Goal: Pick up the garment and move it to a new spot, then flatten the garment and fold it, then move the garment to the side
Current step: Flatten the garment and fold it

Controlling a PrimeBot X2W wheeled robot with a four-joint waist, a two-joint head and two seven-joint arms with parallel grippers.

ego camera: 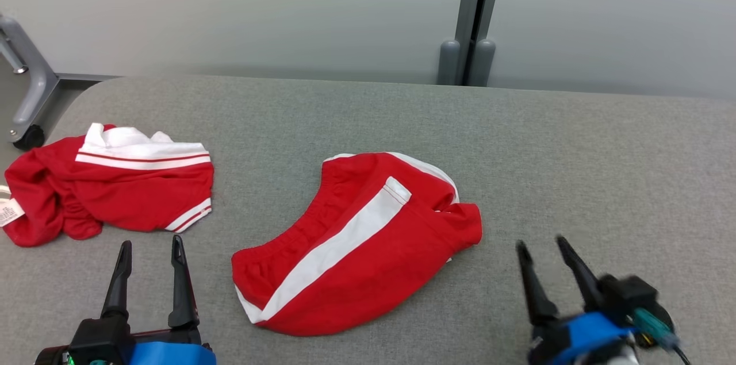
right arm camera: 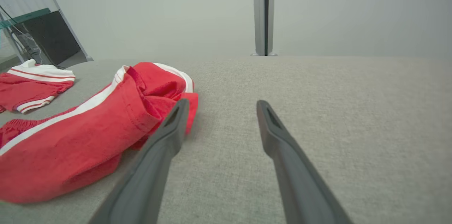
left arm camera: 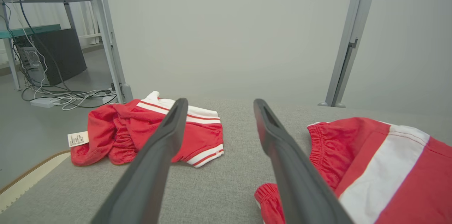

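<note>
Left hand (ego camera: pixel 150 241) is spread wide and empty above the grey tabletop (ego camera: pixel 575 152); right hand (ego camera: pixel 540 242) is the same. The red shorts (ego camera: pixel 356 244) lie between them, at the left hand's two o'clock. A crumpled red top (ego camera: pixel 115 192) lies at its eleven o'clock.

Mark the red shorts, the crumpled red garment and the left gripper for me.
red shorts (ego camera: pixel 379 273), head view, red panel below the white stripe.
crumpled red garment (ego camera: pixel 138 192), head view, red front under the striped band.
left gripper (ego camera: pixel 151 242), head view, midway between its fingertips.
</note>
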